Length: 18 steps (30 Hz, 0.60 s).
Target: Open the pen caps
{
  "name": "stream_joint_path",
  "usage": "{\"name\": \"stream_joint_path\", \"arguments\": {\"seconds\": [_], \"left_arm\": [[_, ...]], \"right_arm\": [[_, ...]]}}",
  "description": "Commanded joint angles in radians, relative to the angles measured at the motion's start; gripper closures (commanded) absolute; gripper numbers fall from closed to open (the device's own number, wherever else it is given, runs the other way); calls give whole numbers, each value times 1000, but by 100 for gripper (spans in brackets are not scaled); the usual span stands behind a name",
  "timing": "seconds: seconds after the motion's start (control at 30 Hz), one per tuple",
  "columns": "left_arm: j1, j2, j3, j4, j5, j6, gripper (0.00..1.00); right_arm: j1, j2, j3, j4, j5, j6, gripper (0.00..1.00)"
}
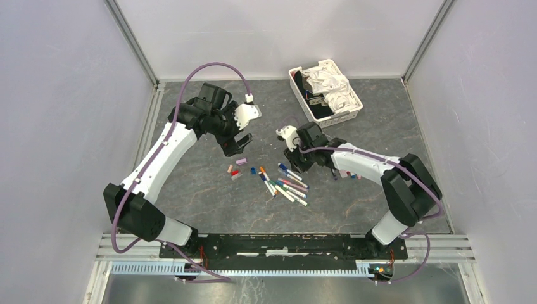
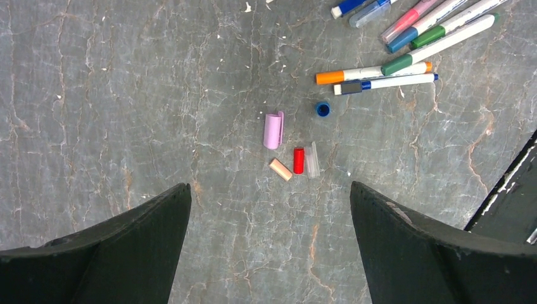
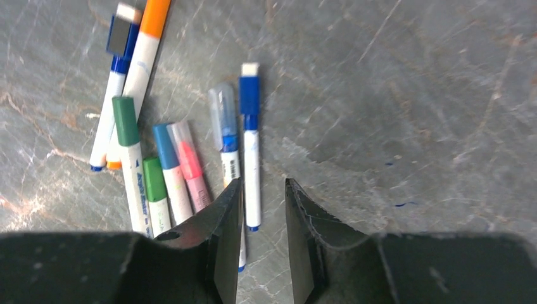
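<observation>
Several pens [image 1: 284, 182] lie bunched mid-table. In the right wrist view, the pens still wear caps: orange [image 3: 155, 16], green [image 3: 125, 120], pink [image 3: 185, 149] and blue [image 3: 249, 95]. My right gripper [image 3: 263, 182] hovers low over the bunch, jaws a narrow gap apart and holding nothing. The blue-capped pen's white barrel [image 3: 251, 177] lies on the table under that gap, beside the left finger. Loose caps lie to the left: lilac [image 2: 273, 130], red [image 2: 299, 160], peach [image 2: 280, 169], clear [image 2: 312, 159] and blue [image 2: 323, 109]. My left gripper [image 2: 270, 185] hangs wide open above them, empty.
A white basket [image 1: 300, 96] of crumpled cloth stands at the back right. Grey walls and metal rails close in the table on three sides. The right arm [image 1: 367, 161] stretches across the table's right half.
</observation>
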<state>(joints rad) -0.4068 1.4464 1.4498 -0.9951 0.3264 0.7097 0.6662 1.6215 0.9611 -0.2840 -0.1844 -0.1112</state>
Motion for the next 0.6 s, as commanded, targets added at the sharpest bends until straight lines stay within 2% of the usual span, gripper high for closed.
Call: {"name": "stream_joint_path", "arguments": {"seconds": [0.0, 0.17, 0.57], "left_arm": [[4, 5, 20, -18, 33, 14, 0], [3, 4, 19, -25, 27, 20, 0], [4, 5, 25, -32, 26, 26, 0]], "right_arm": [[-19, 42, 85, -17, -3, -14, 65], [-19, 106, 96, 11, -50, 11, 64], [-19, 156, 56, 18, -11, 6, 62]]}}
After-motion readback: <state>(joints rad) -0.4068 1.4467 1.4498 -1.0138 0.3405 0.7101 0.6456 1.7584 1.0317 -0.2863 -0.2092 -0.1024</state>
